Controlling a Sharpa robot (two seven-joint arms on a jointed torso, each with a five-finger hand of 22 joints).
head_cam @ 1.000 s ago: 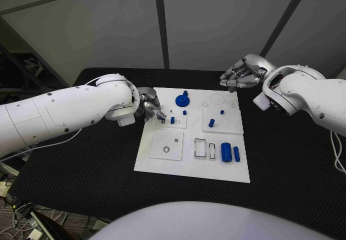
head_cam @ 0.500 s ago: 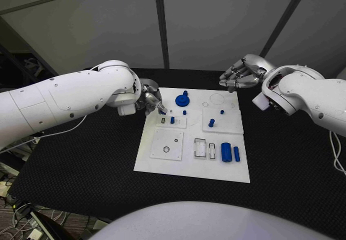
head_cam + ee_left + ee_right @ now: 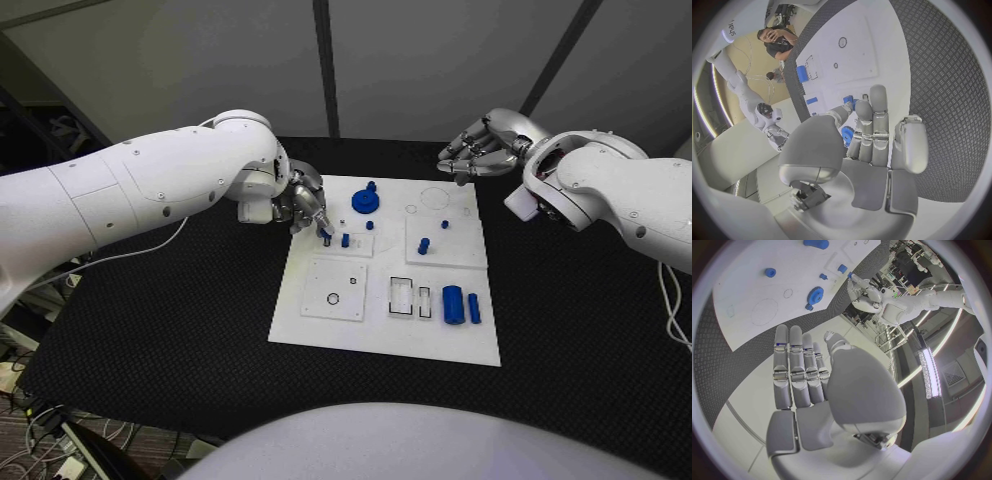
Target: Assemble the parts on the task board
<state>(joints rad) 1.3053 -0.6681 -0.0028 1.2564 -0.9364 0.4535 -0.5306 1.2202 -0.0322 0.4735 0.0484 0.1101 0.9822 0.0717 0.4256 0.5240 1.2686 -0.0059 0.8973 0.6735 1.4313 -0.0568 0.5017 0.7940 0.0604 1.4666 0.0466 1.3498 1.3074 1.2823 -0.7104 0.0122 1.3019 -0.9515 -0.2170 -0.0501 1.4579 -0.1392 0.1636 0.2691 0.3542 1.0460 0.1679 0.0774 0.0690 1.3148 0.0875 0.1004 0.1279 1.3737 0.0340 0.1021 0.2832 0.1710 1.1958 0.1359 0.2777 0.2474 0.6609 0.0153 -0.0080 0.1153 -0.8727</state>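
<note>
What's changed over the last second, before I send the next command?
The left hand has mostly turned in place, fingertips still at the small blue pegs. I can't tell if it holds one. The right hand and the other parts stayed put.

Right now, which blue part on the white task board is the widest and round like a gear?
The blue gear-shaped disc near the white task board's far edge; the other blue parts are slim pegs or cylinders.

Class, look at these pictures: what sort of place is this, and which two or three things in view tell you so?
Probably a robotics lab or test cell. A white task board with small blue parts lies on a black table, grey partition panels stand behind it, and another white robot stands in the room.
</note>
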